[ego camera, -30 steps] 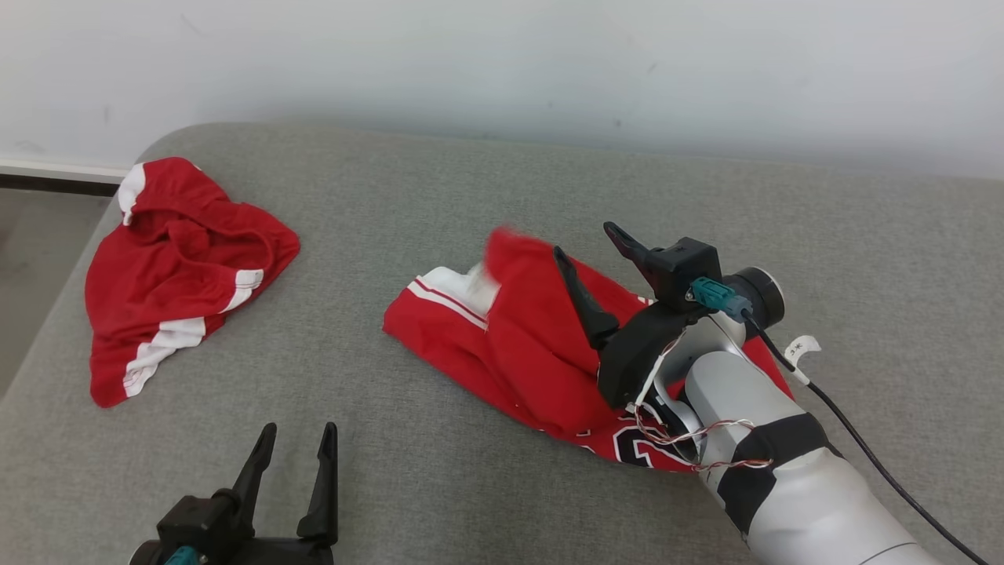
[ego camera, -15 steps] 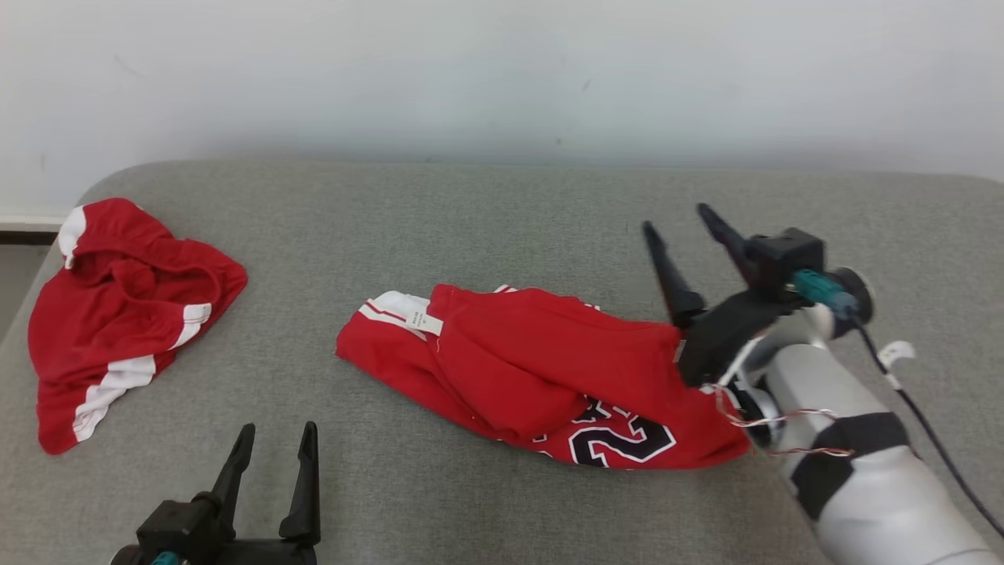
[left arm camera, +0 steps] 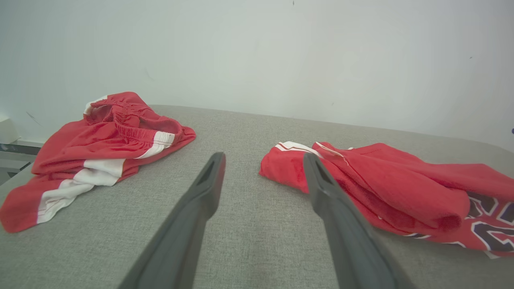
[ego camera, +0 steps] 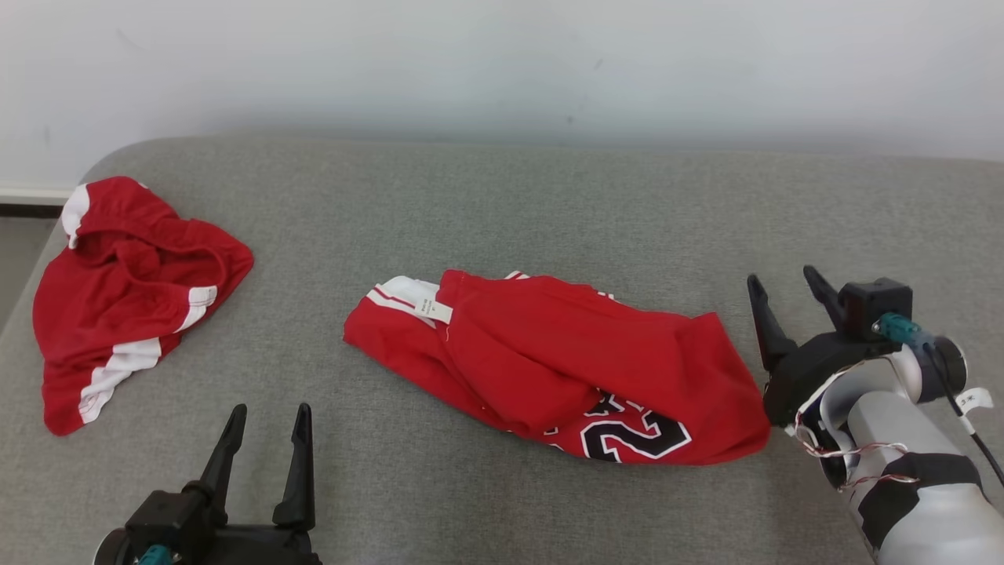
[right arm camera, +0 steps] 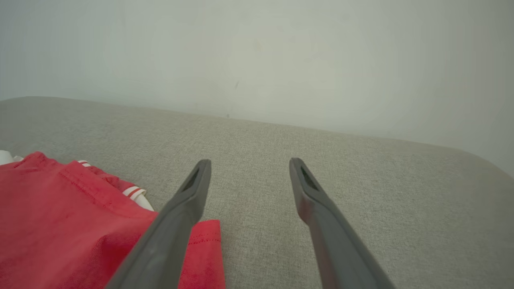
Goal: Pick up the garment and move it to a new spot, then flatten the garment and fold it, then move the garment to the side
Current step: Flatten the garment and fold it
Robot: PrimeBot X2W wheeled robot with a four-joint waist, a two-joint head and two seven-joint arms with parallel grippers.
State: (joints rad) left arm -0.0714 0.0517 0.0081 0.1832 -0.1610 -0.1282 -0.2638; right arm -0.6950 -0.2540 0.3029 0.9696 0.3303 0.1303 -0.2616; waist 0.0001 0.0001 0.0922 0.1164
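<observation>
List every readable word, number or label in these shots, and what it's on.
"2": a large dark digit with a white outline on the red jersey. The digit beside it is partly under a fold and can't be read for certain.
Neck label on the jersey: the print is too small to read.
White tag on the right arm's cable: the marks are too blurred to read.
Red shorts: no text visible.

Garment [ego camera: 549, 361] centred on padded surface [ego camera: 502, 204]; shorts [ego camera: 125, 298] far left, right claw [ego camera: 780, 275] just right.
</observation>
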